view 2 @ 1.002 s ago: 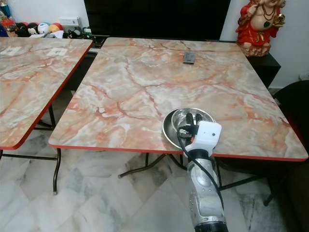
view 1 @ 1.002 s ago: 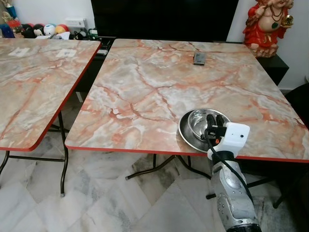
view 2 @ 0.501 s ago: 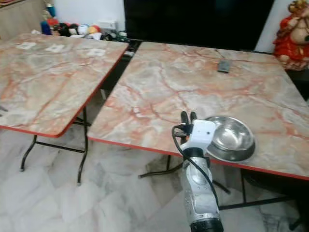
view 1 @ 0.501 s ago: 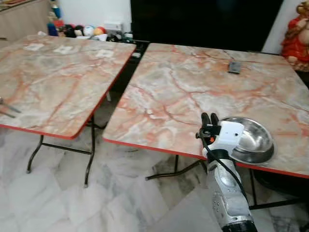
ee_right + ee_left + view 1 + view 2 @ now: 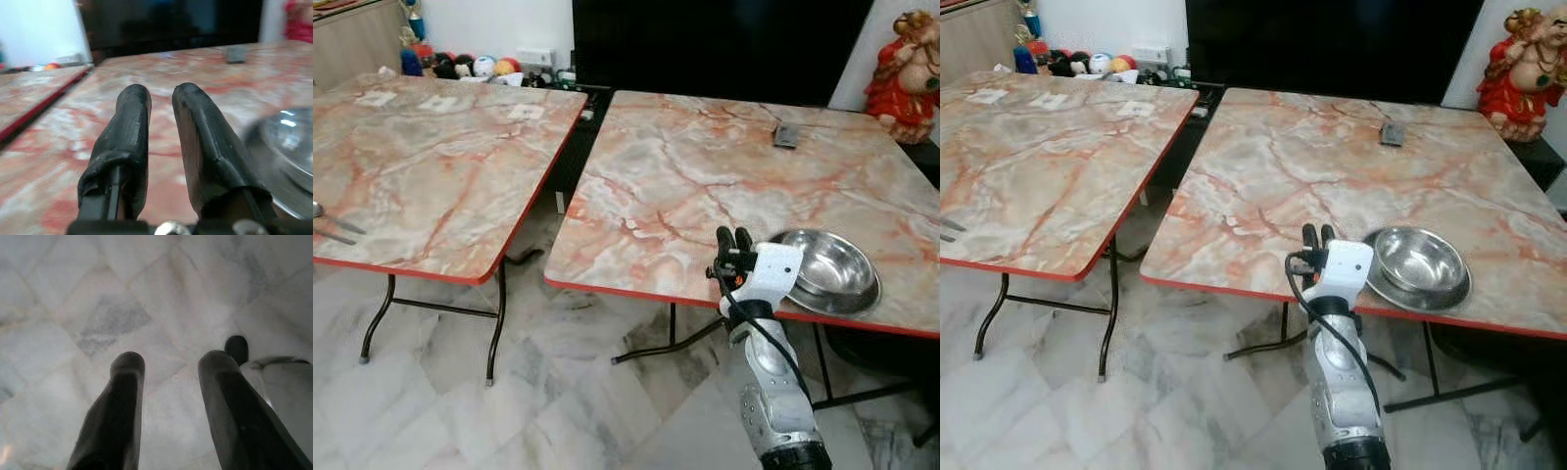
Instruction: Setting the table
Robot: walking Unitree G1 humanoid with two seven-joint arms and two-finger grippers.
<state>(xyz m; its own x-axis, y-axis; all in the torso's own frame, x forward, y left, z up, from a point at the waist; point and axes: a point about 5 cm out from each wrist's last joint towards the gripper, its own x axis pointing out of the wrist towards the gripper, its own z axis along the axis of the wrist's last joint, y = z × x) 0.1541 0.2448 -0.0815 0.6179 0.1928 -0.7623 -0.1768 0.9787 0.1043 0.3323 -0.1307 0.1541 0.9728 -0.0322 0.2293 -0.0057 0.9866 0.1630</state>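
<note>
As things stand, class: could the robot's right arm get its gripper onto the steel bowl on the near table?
Probably yes. The right gripper hovers at the table's near edge, just left of the steel bowl and its plate, fingers slightly apart and empty. Nothing lies between them.

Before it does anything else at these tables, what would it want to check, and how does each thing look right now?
1. Bowl set flat on its plate: ok.
2. Plate fully on the table, though near the front edge: ok.
3. Right hand free of the bowl, carrying nothing: ok.
4. Left hand open, over bare floor: ok.
5. Cutlery ready on the other table: cannot tell, mostly cut off.
</note>
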